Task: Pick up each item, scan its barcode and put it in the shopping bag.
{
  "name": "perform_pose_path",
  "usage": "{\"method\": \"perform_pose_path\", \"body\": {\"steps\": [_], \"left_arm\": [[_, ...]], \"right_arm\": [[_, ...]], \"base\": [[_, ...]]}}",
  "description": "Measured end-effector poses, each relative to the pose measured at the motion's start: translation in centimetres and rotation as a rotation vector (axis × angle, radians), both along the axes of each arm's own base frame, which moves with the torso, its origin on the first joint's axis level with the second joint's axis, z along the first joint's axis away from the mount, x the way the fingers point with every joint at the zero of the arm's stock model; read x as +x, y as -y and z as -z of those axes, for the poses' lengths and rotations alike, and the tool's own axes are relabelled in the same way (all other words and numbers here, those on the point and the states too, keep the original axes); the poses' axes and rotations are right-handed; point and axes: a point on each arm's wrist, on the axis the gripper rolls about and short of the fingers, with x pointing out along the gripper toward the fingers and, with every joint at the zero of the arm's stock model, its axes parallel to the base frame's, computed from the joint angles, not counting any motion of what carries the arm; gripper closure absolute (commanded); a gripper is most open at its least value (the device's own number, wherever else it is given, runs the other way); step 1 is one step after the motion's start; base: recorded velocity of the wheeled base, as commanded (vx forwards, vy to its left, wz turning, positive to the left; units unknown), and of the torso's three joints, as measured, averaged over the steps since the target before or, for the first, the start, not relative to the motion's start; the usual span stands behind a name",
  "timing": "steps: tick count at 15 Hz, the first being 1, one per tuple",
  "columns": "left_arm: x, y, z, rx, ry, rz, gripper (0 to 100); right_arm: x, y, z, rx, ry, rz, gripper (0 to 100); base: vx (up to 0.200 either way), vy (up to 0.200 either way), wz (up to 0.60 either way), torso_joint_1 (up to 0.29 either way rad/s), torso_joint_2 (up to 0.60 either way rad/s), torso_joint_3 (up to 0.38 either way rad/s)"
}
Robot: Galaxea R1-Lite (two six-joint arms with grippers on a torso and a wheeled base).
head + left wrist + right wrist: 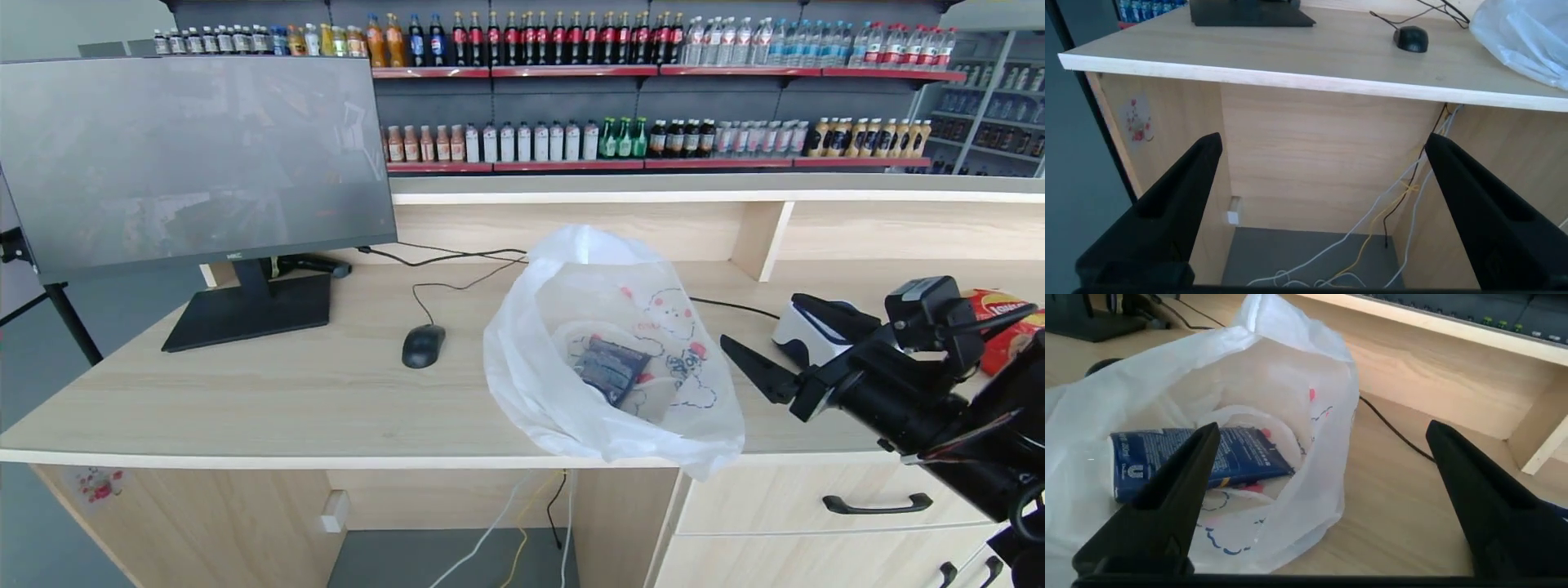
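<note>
The right gripper (1321,431) hangs released and empty over the table (245,400), just right of the white shopping bag (535,351), its jaws spread wide toward the bag's open mouth. A blue packet (1200,461) lies inside the bag. A white and black scanner (793,333) sits just behind the gripper, and a red snack bag (1000,331) lies farther right. The left gripper (1323,140) is also released and empty, held low before the table's near edge. A mouse (423,345) lies left of the bag.
</note>
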Motion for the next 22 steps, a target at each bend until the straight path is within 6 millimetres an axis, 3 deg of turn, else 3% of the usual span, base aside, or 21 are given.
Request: {"method": "perform_pose_path", "body": {"steps": [13, 17, 22], "left_arm": [[0.0, 0.0, 0.0, -0.003, 0.000, -0.001, 0], [0.0, 0.0, 0.0, -0.004, 0.000, -0.001, 0], [0.0, 0.0, 0.0, -0.007, 0.000, -0.002, 0]], "right_arm": [[1.9, 0.6, -0.8, 0.011, 0.049, 0.031, 0], [3.6, 0.5, -1.1, 0.016, 0.074, 0.039, 0], [4.5, 2.2, -0.1, 0.009, 0.040, 0.102, 0]], "base": [[0.000, -0.200, 0.00, 0.003, 0.00, 0.002], [0.000, -0.200, 0.00, 0.004, 0.00, 0.002], [0.000, -0.200, 0.00, 0.005, 0.00, 0.002]]}}
